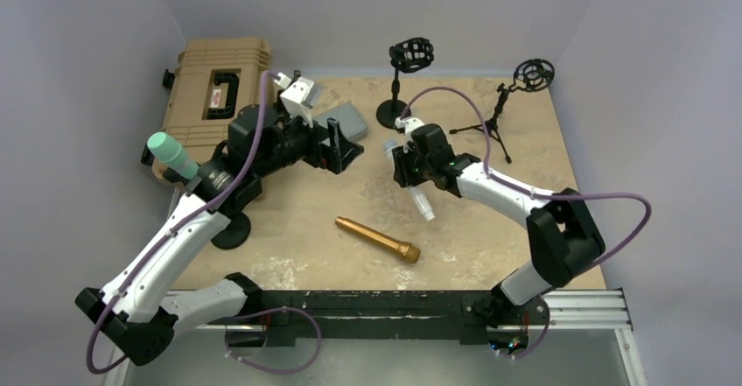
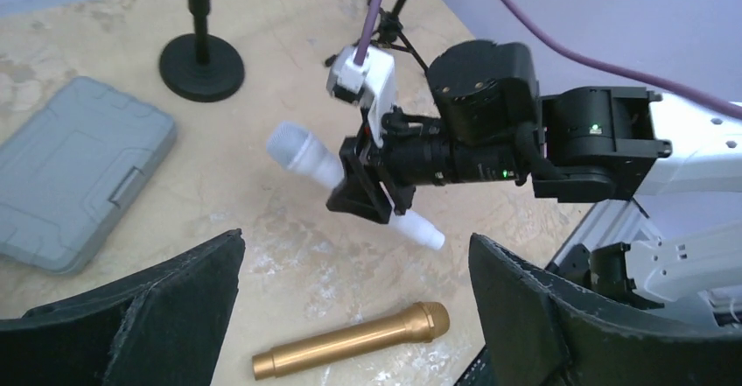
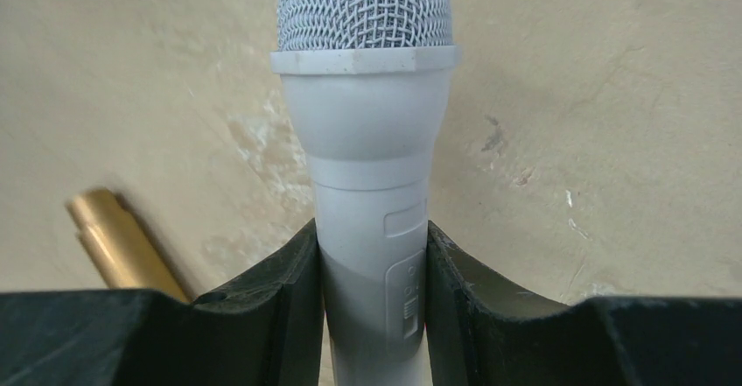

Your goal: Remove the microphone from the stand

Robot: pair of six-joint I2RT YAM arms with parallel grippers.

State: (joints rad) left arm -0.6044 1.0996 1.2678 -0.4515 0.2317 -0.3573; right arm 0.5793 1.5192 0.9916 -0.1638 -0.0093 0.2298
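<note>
My right gripper (image 1: 404, 167) is shut on a white microphone (image 1: 418, 200) and holds it tilted above the table, apart from every stand. In the right wrist view the fingers (image 3: 280, 290) clamp its handle below the mesh head (image 3: 366, 5). The left wrist view shows it (image 2: 302, 154) in the right gripper (image 2: 367, 192). My left gripper (image 1: 343, 145) is open and empty, its jaws wide apart (image 2: 354, 246) over the table. A gold microphone (image 1: 376, 239) lies on the table, also in the left wrist view (image 2: 350, 340). A green microphone (image 1: 168, 153) sits in a stand at the left.
Two empty stands are at the back: a round-base one (image 1: 396, 110) and a tripod (image 1: 500, 115). A tan hard case (image 1: 214, 84) is at the back left, with a grey box (image 1: 348, 122) beside it. The green microphone's stand base (image 1: 232, 230) sits near my left arm.
</note>
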